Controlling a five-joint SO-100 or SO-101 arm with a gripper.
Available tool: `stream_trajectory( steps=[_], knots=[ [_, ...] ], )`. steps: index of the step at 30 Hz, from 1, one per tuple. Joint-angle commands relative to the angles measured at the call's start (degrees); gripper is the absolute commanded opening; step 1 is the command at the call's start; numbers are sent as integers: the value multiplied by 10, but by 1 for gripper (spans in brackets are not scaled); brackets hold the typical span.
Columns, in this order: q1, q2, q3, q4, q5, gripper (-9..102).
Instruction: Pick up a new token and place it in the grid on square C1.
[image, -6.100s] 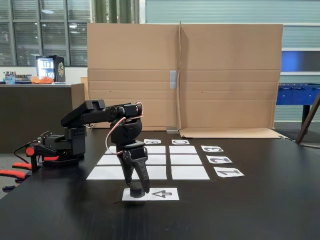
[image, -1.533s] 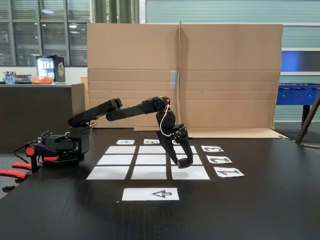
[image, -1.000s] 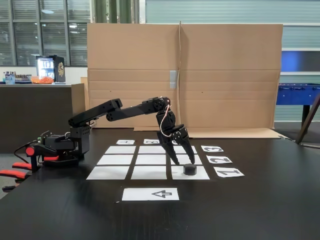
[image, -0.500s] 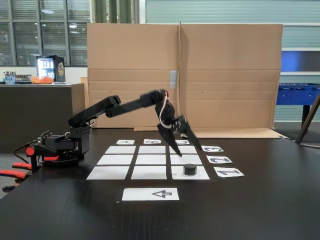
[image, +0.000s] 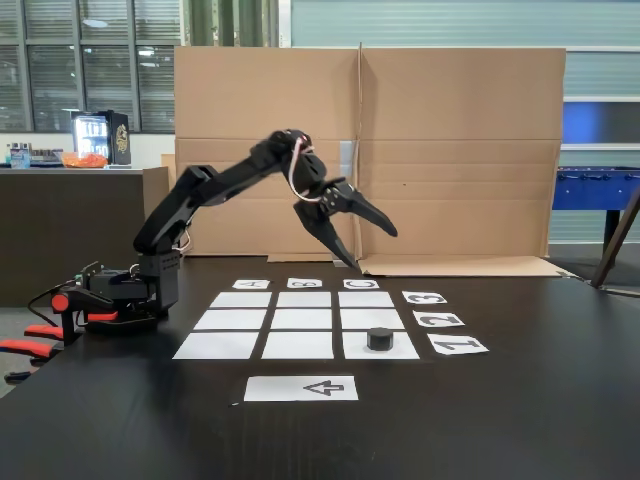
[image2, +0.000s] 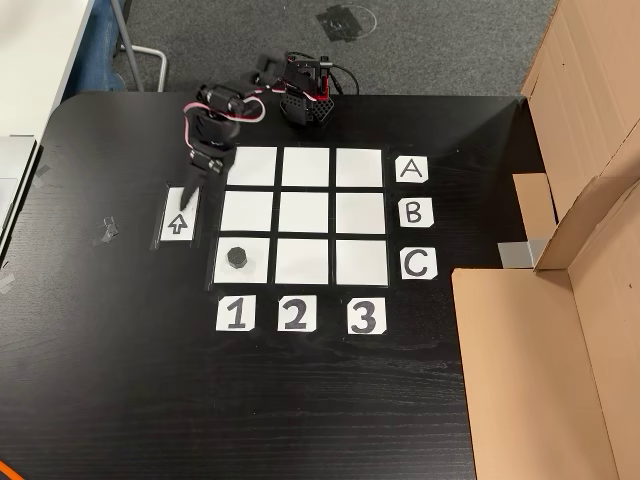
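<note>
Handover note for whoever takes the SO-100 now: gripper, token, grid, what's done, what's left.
Gripper: open, empty, raised above the table near the cardboard backdrop in the fixed view.
Token: resting on square C1, the grid corner cell in row C, column 1; it sits inside the cell, apart from the gripper.
Arrow sheet: no token on it.
Other eight cells: blank.
Done: token placed on C1 and released.
Left: likely just bringing the arm back to rest.

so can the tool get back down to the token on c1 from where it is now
Probably yes: the tool hangs open above the grid, and the token sits alone on square C1 with nothing around it.
</note>
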Motion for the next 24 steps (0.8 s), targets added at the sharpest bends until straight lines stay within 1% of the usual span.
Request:
stream_trajectory(
  steps=[1,11,16,19,24],
  knots=[
    [40,75,18,-19,-18,41],
    [157,214,140,-92,-50,42],
    [223,281,244,-147,-63,42],
    [264,325,330,-201,-64,42],
    [323,407,497,-330,-64,42]
  ],
)
